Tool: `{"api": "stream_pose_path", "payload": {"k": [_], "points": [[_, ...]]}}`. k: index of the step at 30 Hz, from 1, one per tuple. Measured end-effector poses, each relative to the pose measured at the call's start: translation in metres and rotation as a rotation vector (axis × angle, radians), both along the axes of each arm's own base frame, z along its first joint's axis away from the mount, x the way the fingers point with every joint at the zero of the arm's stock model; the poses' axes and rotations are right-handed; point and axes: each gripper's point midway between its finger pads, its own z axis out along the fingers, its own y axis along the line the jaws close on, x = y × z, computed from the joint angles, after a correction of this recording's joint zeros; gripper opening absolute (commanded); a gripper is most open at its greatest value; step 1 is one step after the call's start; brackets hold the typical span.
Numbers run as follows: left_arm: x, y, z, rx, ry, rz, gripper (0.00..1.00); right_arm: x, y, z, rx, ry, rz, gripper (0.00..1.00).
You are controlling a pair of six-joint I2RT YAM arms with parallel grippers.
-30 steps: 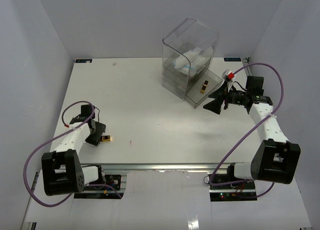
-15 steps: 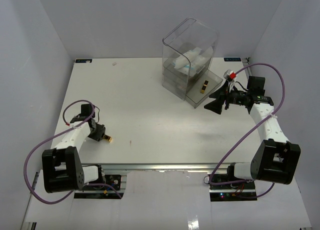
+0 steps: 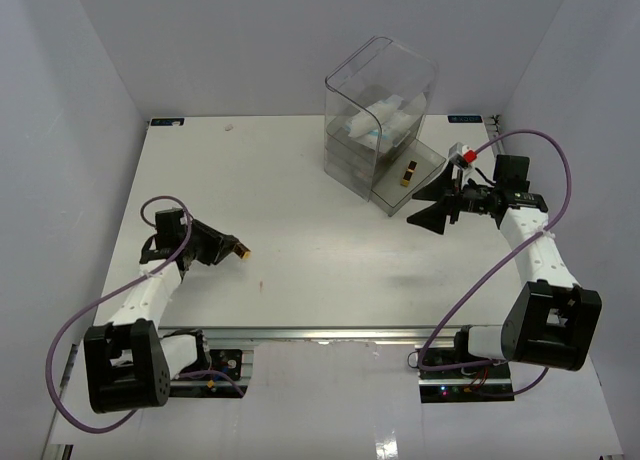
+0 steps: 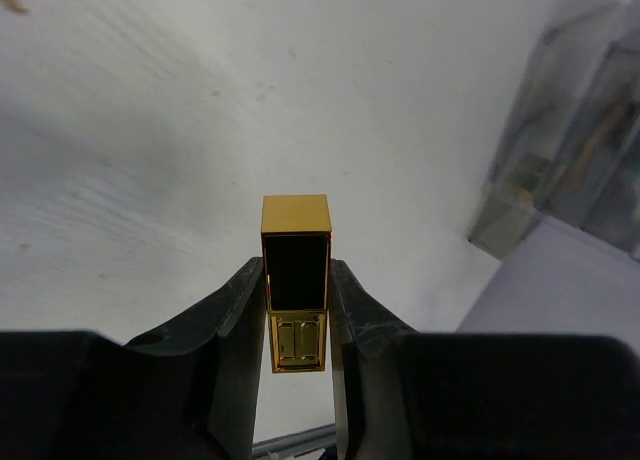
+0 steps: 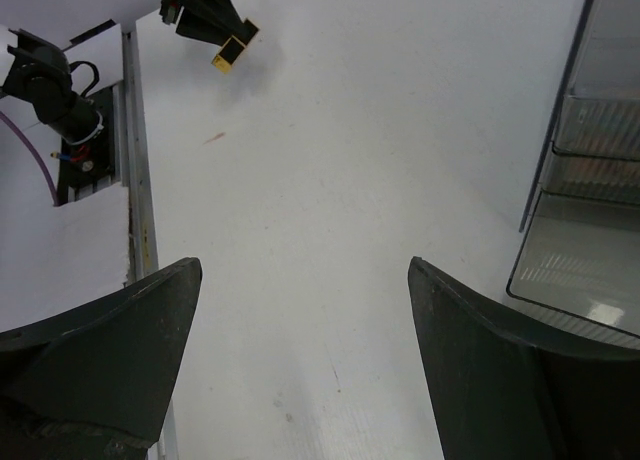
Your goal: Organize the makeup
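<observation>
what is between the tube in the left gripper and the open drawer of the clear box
Nothing lies in the way: from the black-gold tube, clamped in the left gripper, the table is bare up to the open drawer. Only the open right gripper hovers beside the drawer's front and may crowd the approach.

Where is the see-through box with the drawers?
In the top view, the clear box stands at the back of the table, right of the middle. Its bottom drawer sticks out toward the open right claw, which is nearest.
</observation>
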Motion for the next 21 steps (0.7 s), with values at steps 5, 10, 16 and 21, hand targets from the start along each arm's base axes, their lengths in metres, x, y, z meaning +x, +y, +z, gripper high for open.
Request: {"api": "stream_pose_path", "payload": {"k": [5,10,16,21], "points": [[0.014,-0.057,0.058,-0.11,-0.303,-0.257,0.0,-0.022,0.029,-0.002,0.013,-0.002,0.122,0.9],[-0.005,-0.133,0.114,-0.247,-0.6,-0.619,0.0,-0.063,0.081,-0.008,-0.009,0.001,0.331,0.9],[-0.026,-0.177,0.141,-0.333,-0.805,-0.86,0.0,-0.078,0.114,-0.014,-0.014,0.111,0.448,0.9],[-0.041,-0.2,0.164,-0.358,-0.955,-0.963,0.0,-0.077,0.137,-0.013,-0.024,0.224,0.453,0.9]]}}
